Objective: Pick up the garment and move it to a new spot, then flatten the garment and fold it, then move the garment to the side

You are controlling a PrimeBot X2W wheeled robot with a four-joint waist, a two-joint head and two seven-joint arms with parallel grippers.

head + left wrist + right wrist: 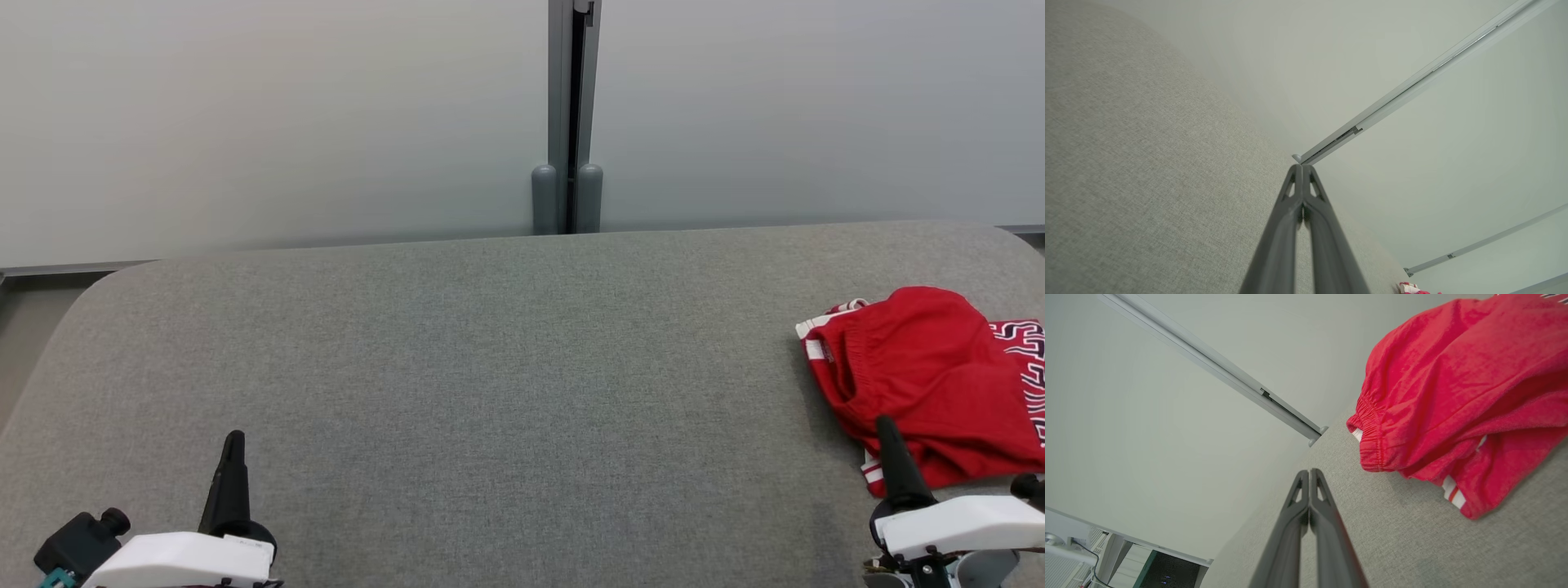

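**Q:** Where do the shorts lie from your jaws?

**A:** The shorts (922, 376) sit crumpled at the far right of the table (490, 367), partly cut off by the head view's right edge. My right gripper (886, 429) is the nearer one: its tip overlaps the heap's near edge in the head view. Whether it touches cloth or hangs above it, I cannot tell. My left gripper (234, 445) is well apart, over bare table at the near left.

**Q:** Jaw state?

**A:** Both pairs pressed together, pinching nothing. The left wrist view shows the left fingers (1290, 228) closed to a point; the right wrist view shows the same for the right fingers (1294, 526).

**Q:** Long axis of the heap?

**A:** Judged roughly: it runs from the elastic waistband (849, 367) on its left toward the lettered part at the view's right edge. It is too bunched to be sure.

**Q:** What does one view give that another lacks?

**A:** The right wrist view shows the shorts (1453, 384) ahead and to the right of my fingertips, with bare table between the tips and the waistband (1372, 437); the head view hides that gap. The left wrist view catches only a small red scrap (1414, 289) at its bottom edge.

**Q:** Next move?

**A:** My guess: spread the right jaws, then reach forward and right.
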